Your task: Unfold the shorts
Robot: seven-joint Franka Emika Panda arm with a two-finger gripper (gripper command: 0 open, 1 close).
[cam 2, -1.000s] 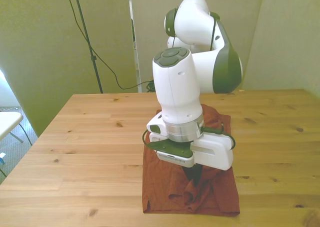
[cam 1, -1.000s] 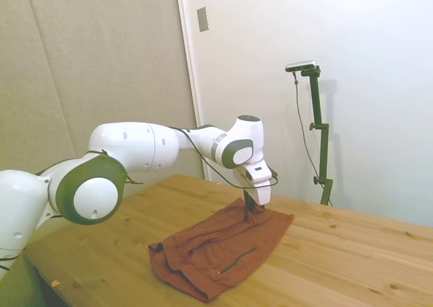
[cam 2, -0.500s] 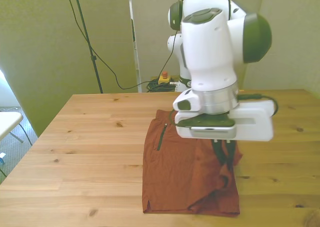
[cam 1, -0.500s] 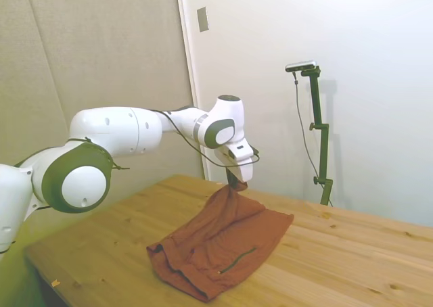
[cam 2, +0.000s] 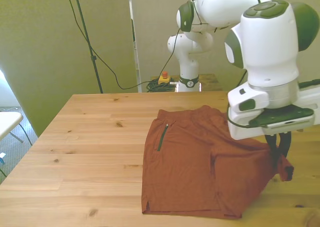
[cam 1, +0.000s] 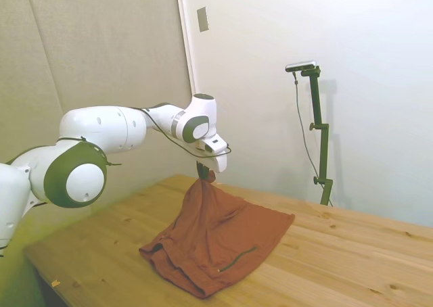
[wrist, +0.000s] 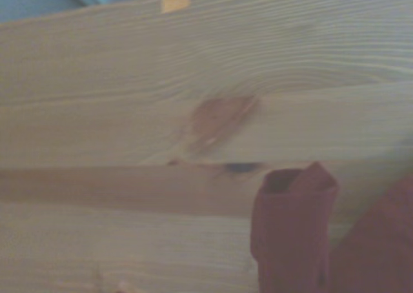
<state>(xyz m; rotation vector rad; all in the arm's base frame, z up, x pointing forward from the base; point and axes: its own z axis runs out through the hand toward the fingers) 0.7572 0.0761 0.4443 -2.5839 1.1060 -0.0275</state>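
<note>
The rust-brown shorts (cam 1: 216, 243) lie on the wooden table (cam 1: 352, 260), with one corner pulled up into a peak. My gripper (cam 1: 204, 173) is shut on that lifted corner, well above the tabletop. In the front view the shorts (cam 2: 195, 164) spread across the table's middle, and the gripper (cam 2: 279, 149) holds the cloth's edge at the front view's right, a small flap hanging beside the fingers. A dark pocket slit (cam 2: 163, 137) shows on the side toward the front view's left. The wrist view shows a fold of the shorts (wrist: 293, 228) over bare wood.
Bare table (cam 2: 85, 152) stretches toward the front view's left and along the near edge. A red button box (cam 2: 164, 77) and cables lie on a wooden stand behind the table, by the robot's base.
The gripper rose from the table and swung toward the front view's right, carrying the cloth's corner. The folded-over layer has opened out and the shorts now cover a wider area.
</note>
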